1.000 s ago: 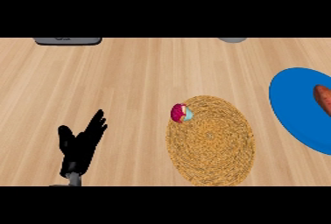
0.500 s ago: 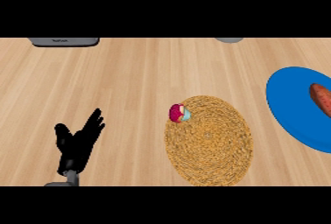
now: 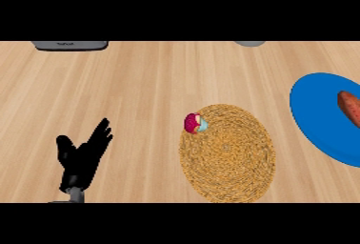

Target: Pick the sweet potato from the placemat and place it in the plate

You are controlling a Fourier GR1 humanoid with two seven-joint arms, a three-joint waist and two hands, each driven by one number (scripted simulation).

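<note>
Currently: left robot hand [image 3: 81,159] idle, fingers straight and spread, holding nothing.
Well to its right, at the picture's edge, the orange-red oblong sweet potato [image 3: 349,106] lies on the round blue plate [image 3: 316,119]. Between robot hand and plate sits the round woven straw placemat [image 3: 226,152] on the light wooden desk [image 3: 141,86], with a small magenta-and-pale-blue object [image 3: 195,123] at its upper left rim.

No text can be read here.
The grey device [image 3: 69,45] at the far edge of the surface [image 3: 141,90] bears a small dark mark on its front, too small and blurred to make out as letters. The plate [image 3: 320,114], the mat [image 3: 228,157] and the small red thing [image 3: 194,123] on it carry no labels, numbers or signs.
</note>
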